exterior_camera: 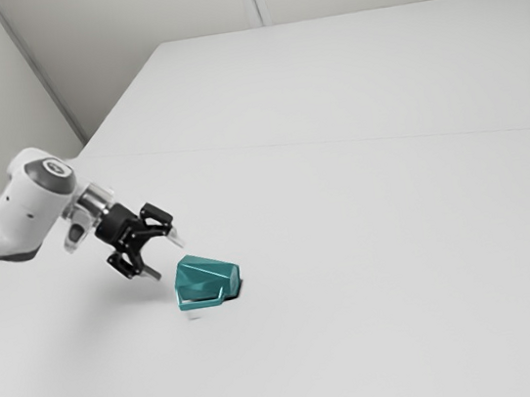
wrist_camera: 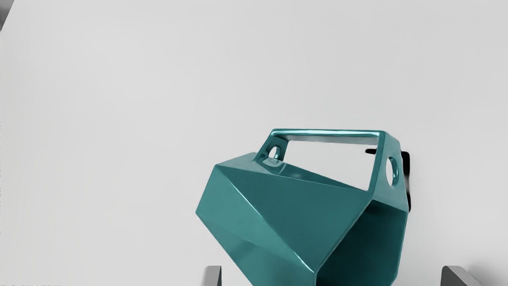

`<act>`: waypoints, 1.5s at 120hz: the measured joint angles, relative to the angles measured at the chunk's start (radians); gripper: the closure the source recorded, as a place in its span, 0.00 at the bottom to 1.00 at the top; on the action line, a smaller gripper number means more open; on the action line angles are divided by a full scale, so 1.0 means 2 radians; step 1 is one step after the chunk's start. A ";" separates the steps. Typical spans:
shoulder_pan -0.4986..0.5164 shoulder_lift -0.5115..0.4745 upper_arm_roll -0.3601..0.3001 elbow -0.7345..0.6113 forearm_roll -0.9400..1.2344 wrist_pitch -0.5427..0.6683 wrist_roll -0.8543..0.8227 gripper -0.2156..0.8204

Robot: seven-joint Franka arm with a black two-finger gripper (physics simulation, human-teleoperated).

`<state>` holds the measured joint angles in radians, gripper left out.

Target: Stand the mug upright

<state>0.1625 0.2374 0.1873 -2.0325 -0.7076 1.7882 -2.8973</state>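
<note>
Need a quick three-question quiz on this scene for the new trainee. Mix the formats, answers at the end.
1. True or false: the mug lies on its side on the table.

2. Multiple choice: how does the gripper stand?
A) Shut on the mug
B) Open
C) Shut with nothing held

3. Fill in the blank: in the exterior view, the gripper is toward the view's ____ from the mug.

Key: 1 true; 2 B; 3 left
</note>
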 joint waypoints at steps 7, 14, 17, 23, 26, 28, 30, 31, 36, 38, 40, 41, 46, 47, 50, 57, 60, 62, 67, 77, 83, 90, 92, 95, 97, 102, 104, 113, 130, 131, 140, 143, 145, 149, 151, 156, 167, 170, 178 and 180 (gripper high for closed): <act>-0.002 0.004 0.000 0.000 -0.009 0.001 0.000 0.21; -0.003 0.010 0.000 0.000 -0.020 0.002 0.000 0.21; -0.003 0.012 0.000 0.000 -0.025 0.002 0.000 0.21; -0.004 0.019 0.000 0.000 -0.035 0.003 0.000 0.21; -0.004 0.021 0.000 0.000 -0.039 0.004 0.000 0.21; -0.004 0.022 0.000 0.000 -0.042 0.004 0.000 0.21; -0.004 0.023 0.000 0.000 -0.044 0.005 0.000 0.21; -0.005 0.024 0.000 0.000 -0.045 0.005 0.000 0.21; -0.005 0.026 -0.002 0.000 -0.053 0.007 0.000 0.21; -0.005 0.027 -0.003 0.000 -0.056 0.007 0.000 0.21; -0.005 0.028 -0.003 0.000 -0.058 0.008 0.000 0.21; -0.006 0.029 -0.003 0.000 -0.060 0.008 0.000 0.21; -0.006 0.031 -0.004 0.000 -0.067 0.010 0.000 0.21; -0.006 0.032 -0.004 0.000 -0.068 0.010 0.000 0.21; -0.008 0.033 -0.005 0.000 -0.072 0.011 0.000 0.21; -0.011 0.035 -0.007 0.000 -0.080 0.014 0.000 0.21; -0.011 0.036 -0.007 0.000 -0.083 0.014 0.000 0.21; -0.012 0.037 -0.008 0.000 -0.084 0.015 0.000 0.21; -0.012 0.038 -0.010 -0.002 -0.087 0.016 0.000 0.21; -0.013 0.041 -0.015 -0.003 -0.091 0.019 0.000 0.21; -0.013 0.042 -0.017 -0.004 -0.092 0.021 0.000 0.22; -0.015 0.041 -0.018 -0.004 -0.089 0.023 0.000 0.32; -0.016 0.041 -0.018 -0.004 -0.088 0.023 0.000 0.36; -0.016 0.041 -0.018 -0.003 -0.087 0.024 0.000 0.43; -0.016 0.041 -0.018 -0.003 -0.087 0.024 0.000 0.47; -0.017 0.040 -0.018 -0.003 -0.082 0.025 0.000 0.57; -0.017 0.039 -0.018 -0.003 -0.080 0.026 0.000 0.60; -0.017 0.035 -0.018 -0.002 -0.071 0.029 0.000 0.74; -0.022 0.020 -0.018 0.004 -0.060 0.031 0.000 0.88; -0.023 0.019 -0.018 0.004 -0.059 0.032 0.000 0.88; -0.025 0.011 -0.020 0.007 -0.052 0.032 0.000 0.91; -0.026 0.009 -0.022 0.008 -0.050 0.033 0.000 0.91; -0.026 0.009 -0.022 0.008 -0.048 0.033 0.000 0.92; -0.027 0.008 -0.023 0.008 -0.046 0.033 0.000 0.93; -0.027 0.008 -0.024 0.007 -0.046 0.034 0.000 0.93; -0.027 0.008 -0.024 0.007 -0.044 0.035 0.000 0.94; -0.029 0.007 -0.025 0.007 -0.041 0.039 0.000 0.95; -0.030 0.005 -0.025 0.007 -0.039 0.041 0.000 0.95; -0.033 -0.011 -0.031 0.006 -0.023 0.045 0.000 0.96; -0.035 -0.015 -0.033 0.006 -0.017 0.047 0.000 0.96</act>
<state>0.0935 0.2069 0.1215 -2.0207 -0.7424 1.8817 -2.8972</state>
